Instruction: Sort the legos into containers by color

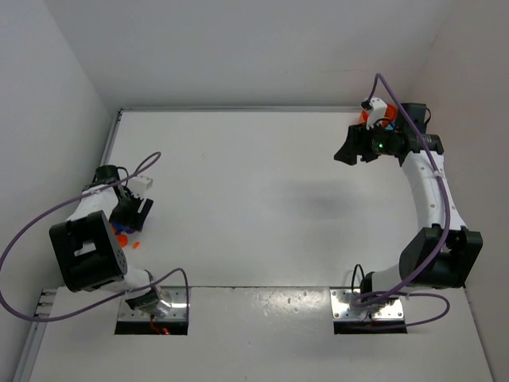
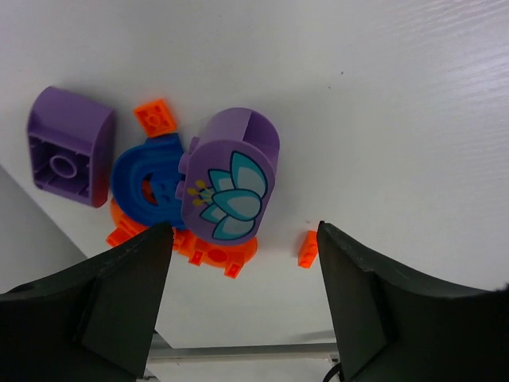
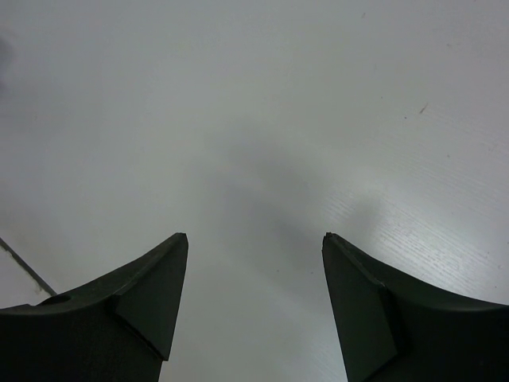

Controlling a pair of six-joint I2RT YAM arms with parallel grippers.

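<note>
Orange legos (image 2: pixel 215 255) half-hidden under purple brick (image 2: pixel 231 179) | left claw (image 2: pixel 242 228) open | right claw (image 3: pixel 254 237) open, empty

We see a white table (image 1: pixel 254 191) carrying clustered legos (image 1: pixel 122 237): purple brick (image 2: pixel 70 147), blue arch (image 2: pixel 131 187), flowered piece (image 2: pixel 231 179), orange bits (image 2: pixel 155 117), one orange brick (image 2: pixel 308 248) just apart.

Rounded brick (image 2: pixel 229 187) purple – face printed with lotus, petals cyan and teal, white outlines, yellow dots. Block (image 2: pixel 67 147) plain purple. Arch piece (image 2: pixel 147 183) blue. Small brick (image 2: pixel 155 117) orange. Table (image 2: pixel 398 95) white.
</note>
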